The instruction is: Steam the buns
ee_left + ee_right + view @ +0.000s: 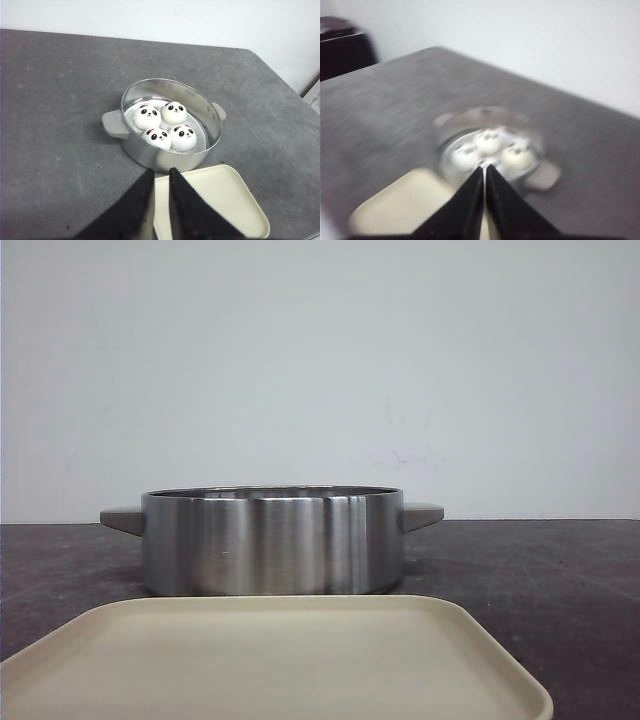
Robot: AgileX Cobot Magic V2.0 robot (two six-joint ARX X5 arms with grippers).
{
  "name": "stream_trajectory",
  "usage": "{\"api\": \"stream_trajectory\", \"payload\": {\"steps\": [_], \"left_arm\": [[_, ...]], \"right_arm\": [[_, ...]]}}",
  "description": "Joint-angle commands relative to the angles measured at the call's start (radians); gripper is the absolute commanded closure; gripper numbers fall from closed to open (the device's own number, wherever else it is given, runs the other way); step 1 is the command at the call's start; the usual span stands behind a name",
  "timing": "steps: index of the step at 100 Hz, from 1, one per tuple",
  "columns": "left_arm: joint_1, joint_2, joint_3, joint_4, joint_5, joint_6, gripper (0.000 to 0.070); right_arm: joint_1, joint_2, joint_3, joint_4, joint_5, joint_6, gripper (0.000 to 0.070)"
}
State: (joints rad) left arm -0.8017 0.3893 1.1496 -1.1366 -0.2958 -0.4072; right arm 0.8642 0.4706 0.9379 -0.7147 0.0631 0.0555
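Against a white wall, on the grey table (60, 100), four buns (165, 127) are seen nestled mid-frame inside the steel pot (150, 155), presumably for steaming, the cream tray (225, 200) left bare, both grippers (160, 200) (484, 200) held nearly closed on nothing.

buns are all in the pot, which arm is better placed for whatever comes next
Probably left. Its view is sharp and steady, with the left gripper hanging above the tray facing the buns in the pot. The right wrist view is motion-blurred.
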Motion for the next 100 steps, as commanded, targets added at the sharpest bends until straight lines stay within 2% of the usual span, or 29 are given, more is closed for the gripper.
{"api": "stream_trajectory", "payload": {"steps": [1, 22, 34, 40, 49, 59, 67, 77, 100], "left_arm": [[-0.008, 0.001, 0.018, 0.007, 0.001, 0.000, 0.0700], [-0.008, 0.001, 0.018, 0.007, 0.001, 0.000, 0.0700], [-0.008, 0.001, 0.018, 0.007, 0.001, 0.000, 0.0700], [-0.008, 0.001, 0.018, 0.007, 0.001, 0.000, 0.0700], [-0.008, 0.001, 0.018, 0.007, 0.001, 0.000, 0.0700], [-0.008, 0.001, 0.018, 0.007, 0.001, 0.000, 0.0700], [-0.008, 0.001, 0.018, 0.006, 0.001, 0.000, 0.0700], [-0.008, 0.001, 0.018, 0.007, 0.001, 0.000, 0.0700], [-0.008, 0.001, 0.018, 0.007, 0.001, 0.000, 0.0700]], "right_arm": [[-0.027, -0.024, -0.013, -0.029, -0.101, -0.016, 0.0693], [-0.090, -0.086, -0.035, -0.077, -0.107, -0.016, 0.0693], [-0.178, -0.094, -0.045, -0.084, -0.027, -0.033, 0.0693], [-0.248, -0.094, -0.084, 0.000, 0.034, -0.065, 0.0693], [-0.358, -0.108, -0.200, 0.236, 0.107, -0.106, 0.0693], [-0.460, -0.154, -0.370, 0.489, 0.071, -0.116, 0.0693], [-0.521, -0.201, -0.509, 0.624, 0.013, -0.117, 0.0693], [-0.588, -0.261, -0.656, 0.701, -0.014, -0.119, 0.0693], [-0.656, -0.423, -0.862, 0.706, -0.055, -0.119, 0.0693]]}}
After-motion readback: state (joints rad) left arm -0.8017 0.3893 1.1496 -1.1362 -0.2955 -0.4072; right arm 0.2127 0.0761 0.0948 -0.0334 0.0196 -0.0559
